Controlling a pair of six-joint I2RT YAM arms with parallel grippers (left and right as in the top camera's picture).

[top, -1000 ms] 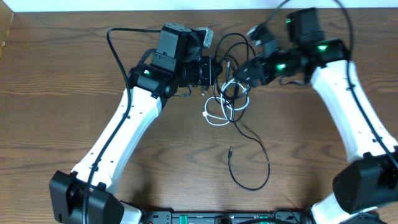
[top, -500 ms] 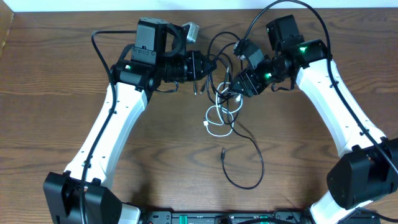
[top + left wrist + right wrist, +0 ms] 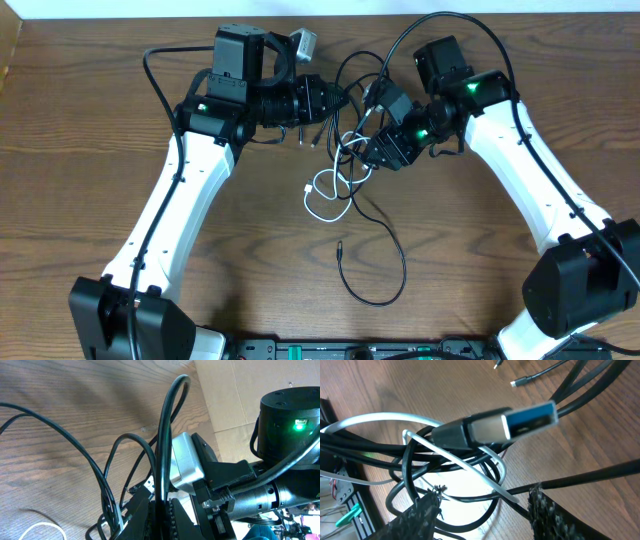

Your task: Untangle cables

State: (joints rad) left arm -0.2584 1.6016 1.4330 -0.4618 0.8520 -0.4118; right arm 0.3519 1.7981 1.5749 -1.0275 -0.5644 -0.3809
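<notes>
The cables lie knotted [image 3: 350,140] between my two grippers at the back of the wooden table [image 3: 80,150]. My left gripper [image 3: 338,102] is shut on a black cable [image 3: 161,450] that arches up from its jaws [image 3: 161,506]. The right gripper [image 3: 368,152] reaches into the knot from the right, open, with black strands and the white cable [image 3: 460,462] crossing between its fingers [image 3: 427,510]. A silver and blue plug [image 3: 520,422] hangs just ahead of them. The white cable [image 3: 322,192] loops out to the lower left. One black cable [image 3: 400,270] trails forward and ends in a small plug [image 3: 340,246].
Thicker black cords [image 3: 160,65] run along both arms. The right arm's body [image 3: 285,435] with its green light stands close to my left jaws. A dark rail [image 3: 350,350] runs along the table's front edge and a pale wall [image 3: 150,8] along the back.
Both grippers have shifted left and the tangle went with them. The white loops and the trailing black cable slid left. My right gripper has come lower into the knot.
</notes>
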